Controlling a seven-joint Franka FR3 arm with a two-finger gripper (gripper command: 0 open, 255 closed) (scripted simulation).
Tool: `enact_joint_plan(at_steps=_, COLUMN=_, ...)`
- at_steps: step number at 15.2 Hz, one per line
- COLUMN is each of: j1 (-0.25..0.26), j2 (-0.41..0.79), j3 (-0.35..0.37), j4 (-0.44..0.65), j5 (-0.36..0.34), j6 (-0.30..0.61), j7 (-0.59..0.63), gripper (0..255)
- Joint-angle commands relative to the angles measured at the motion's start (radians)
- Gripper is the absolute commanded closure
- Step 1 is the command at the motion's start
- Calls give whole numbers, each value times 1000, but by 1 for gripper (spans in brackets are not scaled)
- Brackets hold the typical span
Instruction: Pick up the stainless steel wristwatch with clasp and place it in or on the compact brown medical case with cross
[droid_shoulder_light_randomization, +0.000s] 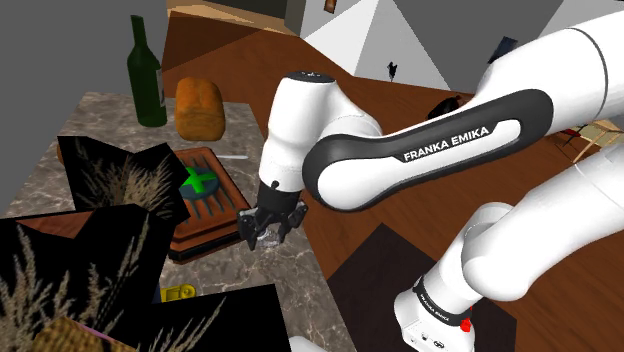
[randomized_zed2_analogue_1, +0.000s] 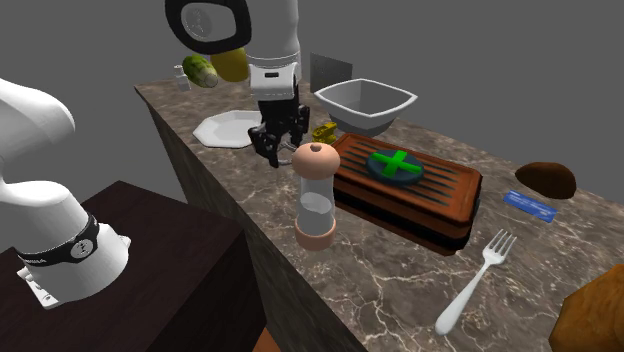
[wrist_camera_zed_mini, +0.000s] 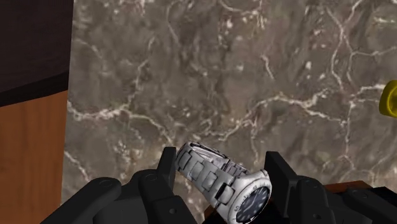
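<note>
As I read the feeds, gripper (wrist_camera_zed_mini: 222, 159): closed on the wristwatch (wrist_camera_zed_mini: 219, 179), one finger on each side.
Watch location: in the jaws over the marble counter (wrist_camera_zed_mini: 191, 70), just beside the brown case (droid_shoulder_light_randomization: 215, 218), at its lower-right corner in the shoulder view.
Case: closed and lying flat on the counter, with a green cross (randomized_zed2_analogue_1: 395, 165) on top.
White bowl (randomized_zed2_analogue_1: 365, 100): beyond the case in the second exterior view; I see plain white inside.
Watch long axis: spans finger to finger, slightly slanted.
Watch pointing: dark dial end is at one finger and the steel links run to the other; the dial faces the wrist camera.
</note>
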Motion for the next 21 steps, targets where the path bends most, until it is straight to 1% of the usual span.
enact_joint_plan(at_steps=1, j1=2, j2=-19, j3=-6, j4=15, j5=5, j6=-33, j7=-3, gripper=255)
enact_joint_plan(at_steps=11, j1=5, j2=-87, j3=-37, j4=98, j5=13, j6=-181, j7=-9, gripper=255)
enact_joint_plan(at_steps=21, j1=3, j2=-127, j3=-64, j4=201, j5=8, j6=-323, j7=-6, gripper=255)
